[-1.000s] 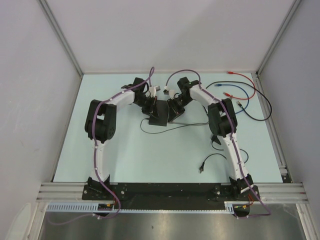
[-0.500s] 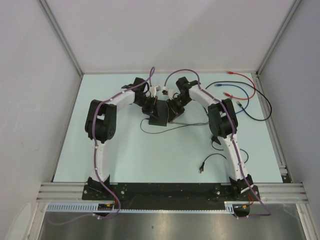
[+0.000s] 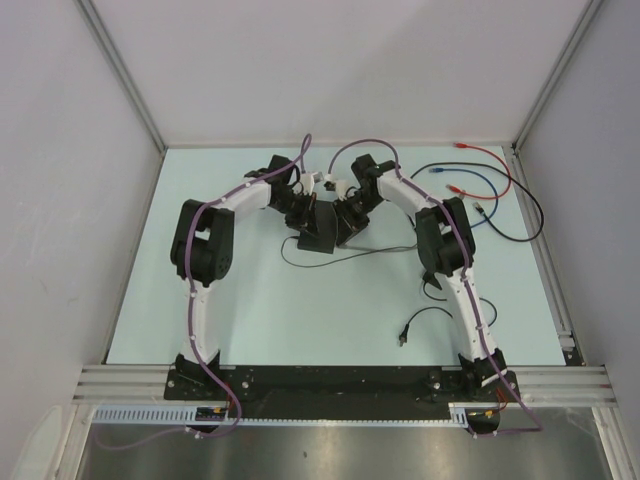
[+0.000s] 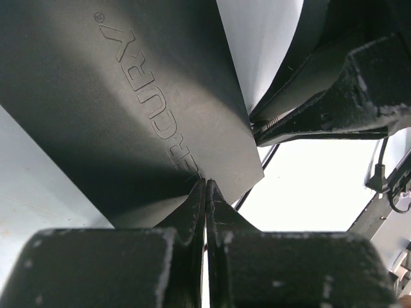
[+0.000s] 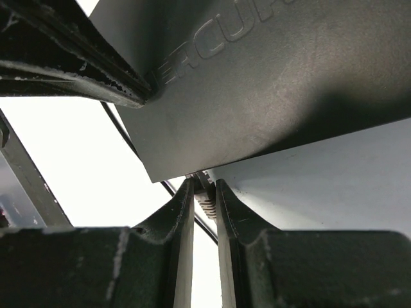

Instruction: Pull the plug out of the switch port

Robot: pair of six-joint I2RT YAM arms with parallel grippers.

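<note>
Black matte plastic marks the switch (image 3: 318, 238), seen in the upper middle of the overhead view on the pale counter (image 3: 250, 310), with both arms meeting over it.

The likeliest failure is judged to be the switch being dragged along with the plug (image 5: 205, 200). The box is steadied only by the closed tips of the left claw (image 4: 205, 192) against one edge and is not gripped. An unpressed locking tab could also hold the plug in its port, though no tab can be made out. The hold on the plug is small and shallow, so a slip off it is possible under a hard or crooked pull.

In the left wrist view, the left claw's fingers are pressed together with nothing between them. Their tips touch the switch's near edge at lower centre of the frame, and embossed lettering runs across the box above them.

In the right wrist view, the right claw (image 5: 203, 185) is clamped on the small ribbed plug, its fingers narrowly apart, at lower centre of the frame. The plug is seen just under the switch's lower corner and touching it, so it is judged not yet out. The switch appears tilted rather than flat, though this cannot be told for certain.
</note>
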